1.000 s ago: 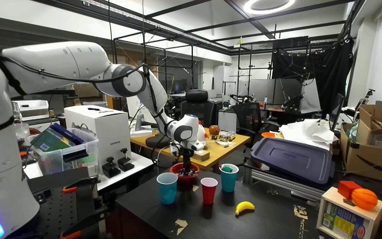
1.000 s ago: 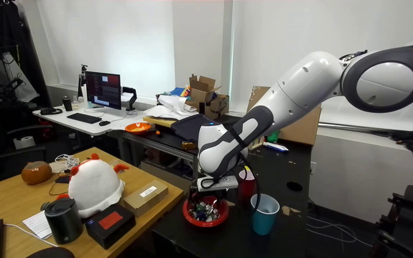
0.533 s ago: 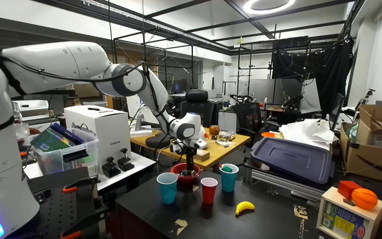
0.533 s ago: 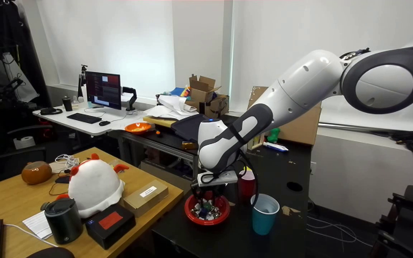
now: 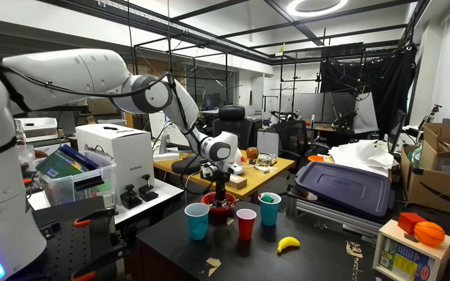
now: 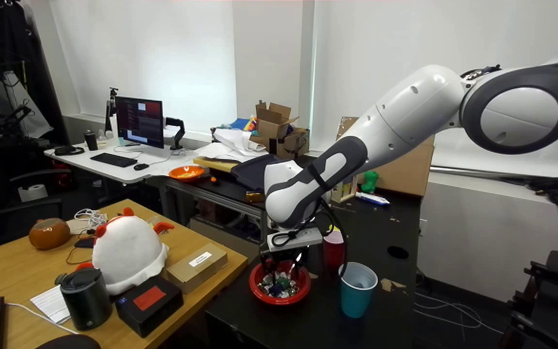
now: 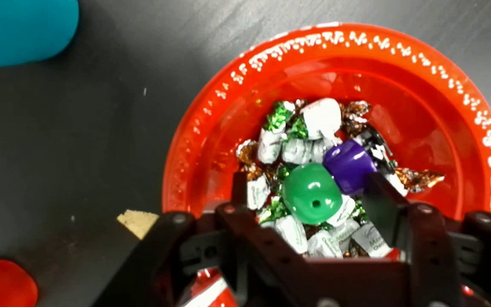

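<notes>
A red bowl (image 7: 428,76) with a white-patterned rim holds several wrapped candies (image 7: 290,233), a glossy green piece (image 7: 312,194) with a small hole, and a purple piece (image 7: 350,164). My gripper (image 7: 308,186) reaches down into the bowl, jaws apart. The green piece lies between the fingers, with a visible gap on either side. The right-hand finger (image 7: 384,200) overlaps the purple piece's edge in the wrist view; whether they touch I cannot tell. In both exterior views the gripper (image 5: 220,197) points down into the bowl (image 6: 281,300), its tips partly hidden among the candies.
Close to the bowl stand a teal cup (image 5: 197,221), a red cup (image 5: 245,224) and another teal cup (image 5: 270,212) with something green inside. A yellow banana (image 5: 288,243) lies on the black table. A wooden table (image 6: 201,300) with a plush toy (image 6: 126,254) adjoins.
The gripper has shifted a little within the bowl and its jaws appear to have narrowed, then widened partway. The bowl has slid slightly. The cups and banana stay put.
</notes>
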Controlling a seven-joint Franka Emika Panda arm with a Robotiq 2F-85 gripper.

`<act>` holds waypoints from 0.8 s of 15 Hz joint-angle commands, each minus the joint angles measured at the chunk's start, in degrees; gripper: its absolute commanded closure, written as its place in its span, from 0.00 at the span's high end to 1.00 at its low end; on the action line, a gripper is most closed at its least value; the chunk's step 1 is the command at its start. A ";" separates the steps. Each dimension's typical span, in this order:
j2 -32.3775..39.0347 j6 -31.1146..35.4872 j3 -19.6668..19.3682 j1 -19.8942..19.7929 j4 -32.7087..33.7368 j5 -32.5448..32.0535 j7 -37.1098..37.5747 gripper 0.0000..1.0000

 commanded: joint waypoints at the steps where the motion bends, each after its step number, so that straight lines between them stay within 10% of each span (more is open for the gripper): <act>1: -0.22 -5.37 1.78 -0.92 1.66 -0.25 -0.98 0.99; 8: 0.40 -5.43 3.45 -1.54 3.02 1.37 1.52 1.00; 9: 0.51 -5.39 3.59 -1.67 3.04 1.48 1.32 0.75; 12: 1.28 -5.85 3.46 -2.23 4.00 1.64 1.45 0.59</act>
